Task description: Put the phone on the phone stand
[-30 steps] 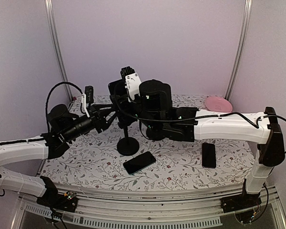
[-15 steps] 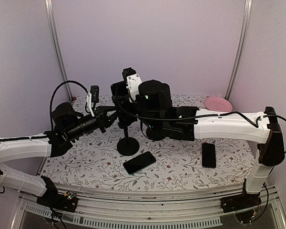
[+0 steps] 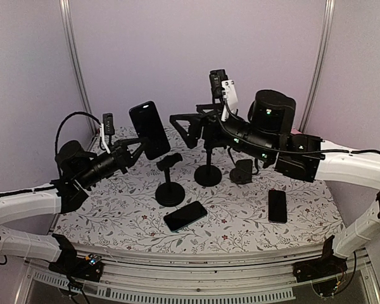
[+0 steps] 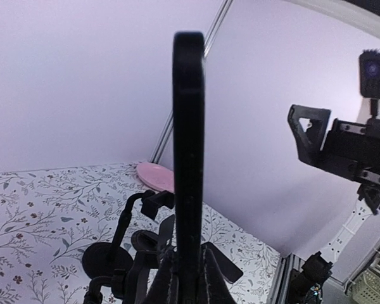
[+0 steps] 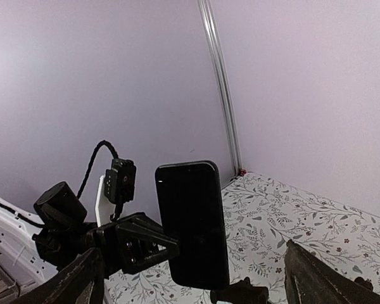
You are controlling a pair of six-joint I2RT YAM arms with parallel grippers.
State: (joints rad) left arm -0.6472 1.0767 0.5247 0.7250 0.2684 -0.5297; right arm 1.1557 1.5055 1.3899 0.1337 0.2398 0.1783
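Observation:
A black phone (image 3: pixel 150 129) stands upright in the air, and my left gripper (image 3: pixel 141 147) is shut on its lower edge. The left wrist view shows this phone (image 4: pixel 189 145) edge-on between the gripper's pads (image 4: pixel 210 278). My right gripper (image 3: pixel 191 125) hangs open just right of the phone, apart from it, its fingers (image 5: pixel 82 278) framing the phone's dark face (image 5: pixel 191 221). A black phone stand (image 3: pixel 170 185) with a round base stands on the floral table below and to the right of the held phone. A second stand (image 3: pixel 208 172) is behind it.
Two more black phones lie flat on the table, one at front centre (image 3: pixel 185 216) and one to the right (image 3: pixel 277 205). A small black block (image 3: pixel 242 171) sits under the right arm. A pink plate (image 4: pixel 155 176) lies at the back. Walls close off three sides.
My right gripper opened, let go of the phone and drew back up and to the right. My left gripper shut on the phone and now holds it alone, raised above the stands.

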